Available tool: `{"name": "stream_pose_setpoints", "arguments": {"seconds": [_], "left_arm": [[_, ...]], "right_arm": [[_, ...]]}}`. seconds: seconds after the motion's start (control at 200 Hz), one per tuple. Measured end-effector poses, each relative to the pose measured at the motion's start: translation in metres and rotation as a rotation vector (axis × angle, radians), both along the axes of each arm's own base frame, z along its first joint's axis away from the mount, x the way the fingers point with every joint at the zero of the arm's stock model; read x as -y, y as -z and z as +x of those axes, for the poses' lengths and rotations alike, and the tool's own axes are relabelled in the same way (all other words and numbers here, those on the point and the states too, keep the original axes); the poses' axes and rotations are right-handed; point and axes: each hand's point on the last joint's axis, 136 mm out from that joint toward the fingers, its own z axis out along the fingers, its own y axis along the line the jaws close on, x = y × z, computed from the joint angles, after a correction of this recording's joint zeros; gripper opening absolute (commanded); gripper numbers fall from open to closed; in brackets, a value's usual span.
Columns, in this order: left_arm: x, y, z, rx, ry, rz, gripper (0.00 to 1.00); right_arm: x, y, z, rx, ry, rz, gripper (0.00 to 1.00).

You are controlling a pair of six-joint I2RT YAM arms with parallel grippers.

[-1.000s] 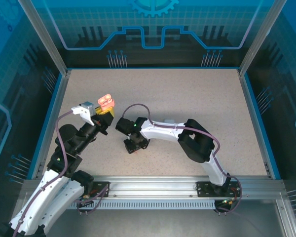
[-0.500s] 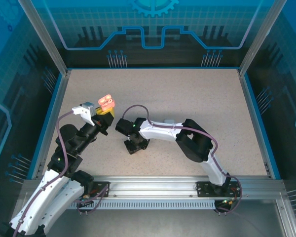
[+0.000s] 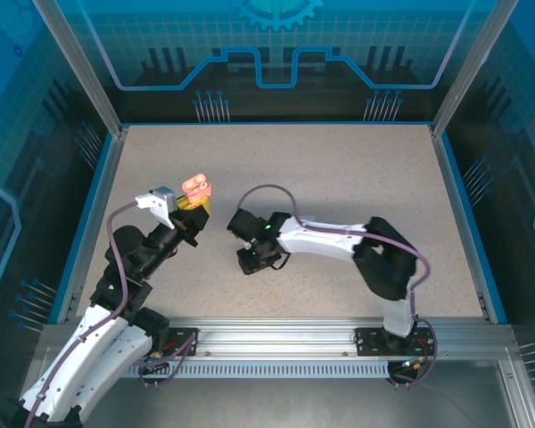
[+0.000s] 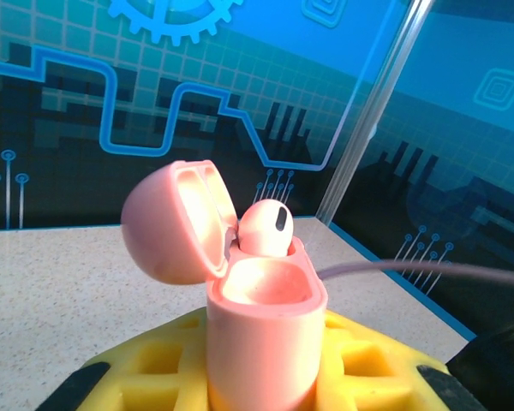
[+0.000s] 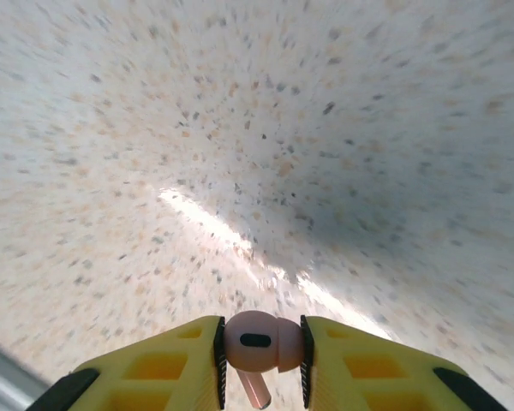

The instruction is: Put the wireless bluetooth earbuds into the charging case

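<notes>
Top view: at the table's (image 3: 339, 178) left, the left gripper (image 3: 190, 212) holds a salmon-pink charging case (image 3: 196, 187) upright. The right gripper (image 3: 252, 260) hangs low, nearer and to its right.

Left wrist view: yellow fingers pinch the case. Its lid is open, with 1 seated earbud (image 4: 265, 227) and 1 socket free.

Right wrist view: the jaws clamp a pink earbud (image 5: 259, 341) just above the table.

Likely step: carrying it over. Next, align its stem over the free socket.

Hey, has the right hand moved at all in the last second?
Yes. The right hand, holding a pink earbud, has shifted to the right in the top view, farther from the table's left edge.
</notes>
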Motion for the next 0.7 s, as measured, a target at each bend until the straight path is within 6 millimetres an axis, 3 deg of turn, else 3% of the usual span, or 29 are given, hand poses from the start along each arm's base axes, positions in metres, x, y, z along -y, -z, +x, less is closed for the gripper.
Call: {"name": "stream_pose_setpoints", "arguments": {"seconds": [0.235,0.445,0.59,0.7], "left_arm": [[0.018,0.003,0.01,0.001,0.082,-0.049,0.0],[0.044,0.008,0.022,-0.014,0.158,-0.077,0.0],[0.076,0.019,0.02,-0.031,0.233,-0.061,0.0],[0.096,0.03,0.02,-0.045,0.256,-0.039,0.0]], "right_arm": [[0.026,-0.128,0.027,0.271,0.076,0.333,0.29],[0.043,-0.235,0.03,0.539,0.086,0.603,0.29],[0.049,-0.287,0.033,0.691,0.091,0.725,0.29],[0.052,-0.31,0.038,0.785,0.102,0.772,0.29]]}}
